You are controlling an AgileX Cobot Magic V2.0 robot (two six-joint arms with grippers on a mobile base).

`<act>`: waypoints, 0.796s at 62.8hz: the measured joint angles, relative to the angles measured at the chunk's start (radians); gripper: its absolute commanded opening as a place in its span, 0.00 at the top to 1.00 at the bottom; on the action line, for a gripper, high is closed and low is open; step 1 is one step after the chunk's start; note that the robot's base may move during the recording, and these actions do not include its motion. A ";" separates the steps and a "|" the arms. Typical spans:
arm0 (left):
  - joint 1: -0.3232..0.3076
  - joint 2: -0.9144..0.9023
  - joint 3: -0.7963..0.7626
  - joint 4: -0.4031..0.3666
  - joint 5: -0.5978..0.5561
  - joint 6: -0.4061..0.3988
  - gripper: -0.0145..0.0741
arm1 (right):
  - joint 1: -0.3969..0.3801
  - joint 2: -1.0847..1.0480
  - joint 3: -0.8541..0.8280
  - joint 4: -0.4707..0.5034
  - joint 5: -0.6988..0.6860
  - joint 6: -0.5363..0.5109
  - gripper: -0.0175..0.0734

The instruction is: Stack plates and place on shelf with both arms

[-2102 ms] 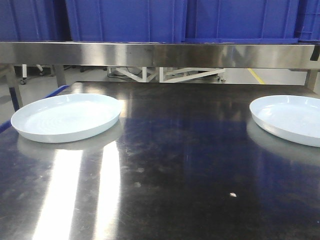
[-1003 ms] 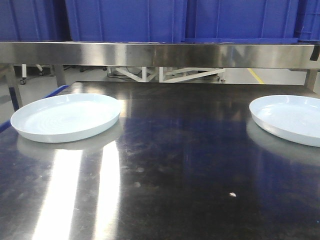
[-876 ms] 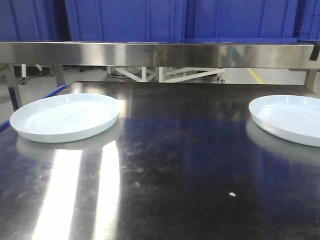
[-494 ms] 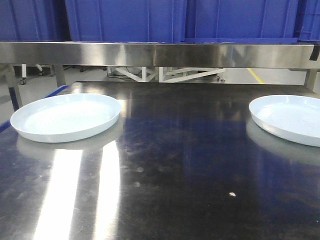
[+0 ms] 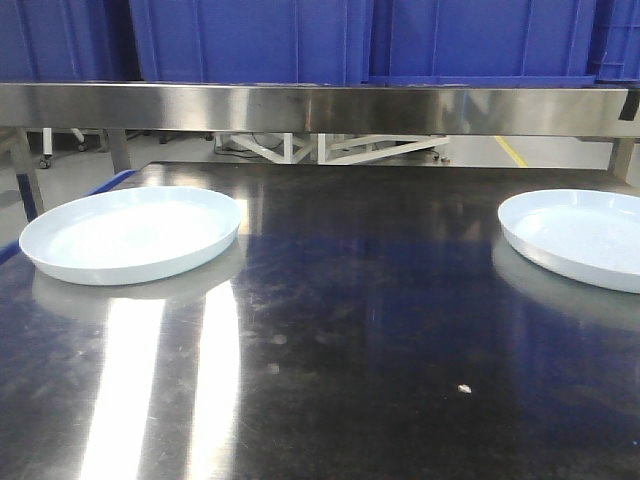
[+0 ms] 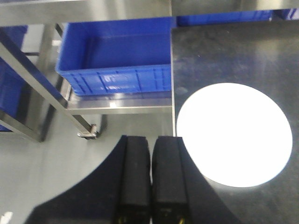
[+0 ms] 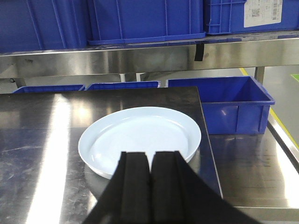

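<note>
Two pale bluish-white plates lie apart on the steel table [image 5: 350,330]: the left plate [image 5: 130,233] and the right plate [image 5: 580,235], cut by the frame edge. In the left wrist view the left plate [image 6: 233,133] glares white, and my left gripper [image 6: 150,139] is shut, hovering by the plate's left rim over the table edge. In the right wrist view the right plate [image 7: 140,140] lies just beyond my right gripper [image 7: 150,154], which is shut with nothing in it. No gripper shows in the front view.
A steel shelf [image 5: 320,108] runs across the back above the table, loaded with blue crates [image 5: 260,40]. More blue bins stand off the table: one at the left [image 6: 117,58], one at the right [image 7: 224,105].
The scene barely differs. The plates stay where they were and no arm has come into the front view.
</note>
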 measured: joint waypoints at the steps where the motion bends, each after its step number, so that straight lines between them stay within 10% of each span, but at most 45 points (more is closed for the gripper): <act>1: 0.000 0.002 0.001 -0.002 0.000 0.000 0.73 | 0.000 0.000 0.000 0.000 0.000 0.000 0.75; 50: 0.000 0.024 0.001 0.020 -0.032 0.000 0.73 | 0.000 0.000 0.000 0.000 0.000 0.000 0.75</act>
